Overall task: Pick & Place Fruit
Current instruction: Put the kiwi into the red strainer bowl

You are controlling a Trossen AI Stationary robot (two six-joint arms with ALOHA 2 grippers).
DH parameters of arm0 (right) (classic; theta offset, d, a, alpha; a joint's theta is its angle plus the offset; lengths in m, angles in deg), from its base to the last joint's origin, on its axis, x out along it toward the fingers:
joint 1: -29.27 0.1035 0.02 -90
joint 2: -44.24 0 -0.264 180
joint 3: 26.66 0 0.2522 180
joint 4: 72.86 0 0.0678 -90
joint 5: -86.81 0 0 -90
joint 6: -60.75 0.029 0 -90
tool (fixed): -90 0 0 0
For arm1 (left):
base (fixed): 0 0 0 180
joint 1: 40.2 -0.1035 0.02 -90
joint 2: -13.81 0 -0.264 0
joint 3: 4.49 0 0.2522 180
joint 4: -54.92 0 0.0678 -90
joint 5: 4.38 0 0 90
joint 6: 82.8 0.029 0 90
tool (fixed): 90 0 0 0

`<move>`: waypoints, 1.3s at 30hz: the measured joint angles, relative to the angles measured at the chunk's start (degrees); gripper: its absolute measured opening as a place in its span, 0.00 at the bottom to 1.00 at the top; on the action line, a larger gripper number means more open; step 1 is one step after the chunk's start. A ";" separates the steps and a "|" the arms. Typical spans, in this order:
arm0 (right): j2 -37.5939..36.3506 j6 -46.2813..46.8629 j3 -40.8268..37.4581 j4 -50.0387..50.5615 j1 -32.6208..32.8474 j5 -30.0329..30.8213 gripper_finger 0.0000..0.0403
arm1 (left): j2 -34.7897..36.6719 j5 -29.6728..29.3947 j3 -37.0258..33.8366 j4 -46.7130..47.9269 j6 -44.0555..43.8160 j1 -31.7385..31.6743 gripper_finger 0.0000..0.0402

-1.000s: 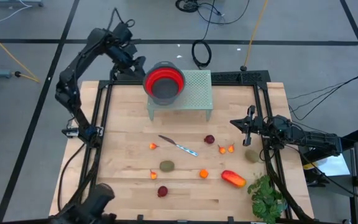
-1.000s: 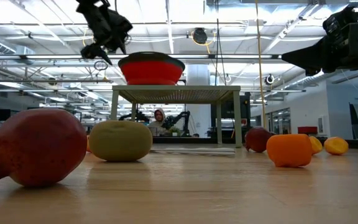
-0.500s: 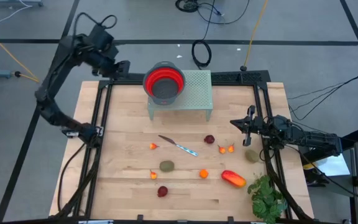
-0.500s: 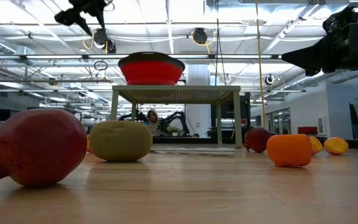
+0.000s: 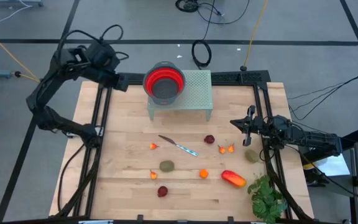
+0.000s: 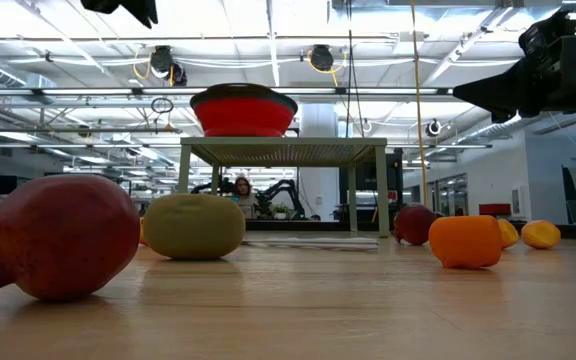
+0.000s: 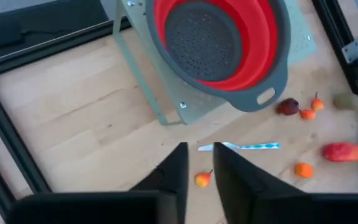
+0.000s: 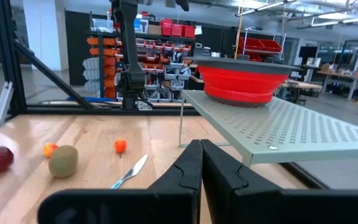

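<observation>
The fruit lies loose on the wooden table (image 5: 123, 124): tiny orange pieces (image 5: 153, 147) (image 5: 204, 173), dark red round ones (image 5: 209, 139) (image 5: 162, 191), olive ovals (image 5: 166, 166) (image 5: 252, 155) and a longer red-orange piece (image 5: 233, 178). A red colander (image 5: 164, 81) stands on a pale green perforated stand (image 5: 194, 93) at the far side. My left gripper (image 5: 122, 81) hangs high over the far left corner, left of the colander. Its fingers (image 7: 180, 171) are a narrow gap apart with nothing between them. My right gripper (image 5: 245, 126) waits shut at the right edge.
A thin silver knife (image 5: 179, 147) lies mid-table among the fruit. A green leafy plant (image 5: 267, 196) sits at the near right corner. Black frame rails (image 5: 101, 124) run along the left and right edges. In the low view a dark red fruit (image 6: 63, 235) fills the near left.
My left gripper has drawn back from beside the colander toward the table's far left corner and has risen, nearly leaving the low view at the top. Its arm has swung out to the left. The fruit and the colander have stayed put.
</observation>
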 joint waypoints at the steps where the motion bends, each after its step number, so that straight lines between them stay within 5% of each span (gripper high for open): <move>1: 0.00 0.79 0.01 0.00 0.00 0.00 0.00 | 0.05 -0.26 0.00 -0.07 -0.01 0.69 0.10; 4: 0.00 3.65 -0.01 0.00 0.00 -0.14 0.00 | 0.05 -1.67 0.00 -1.43 -0.39 2.93 0.02; 23: 0.00 10.67 0.00 -0.03 -0.01 -0.24 0.00 | 0.03 -12.92 -4.73 -15.11 0.13 30.08 0.01; 33: 0.00 10.67 0.00 0.00 0.00 -0.42 0.00 | 3.16 -12.07 -12.48 -21.10 0.24 32.67 0.00; 39: 0.00 10.64 -0.01 -0.05 -0.01 -0.44 0.00 | 10.96 -11.74 -24.28 -31.69 -0.86 34.21 0.00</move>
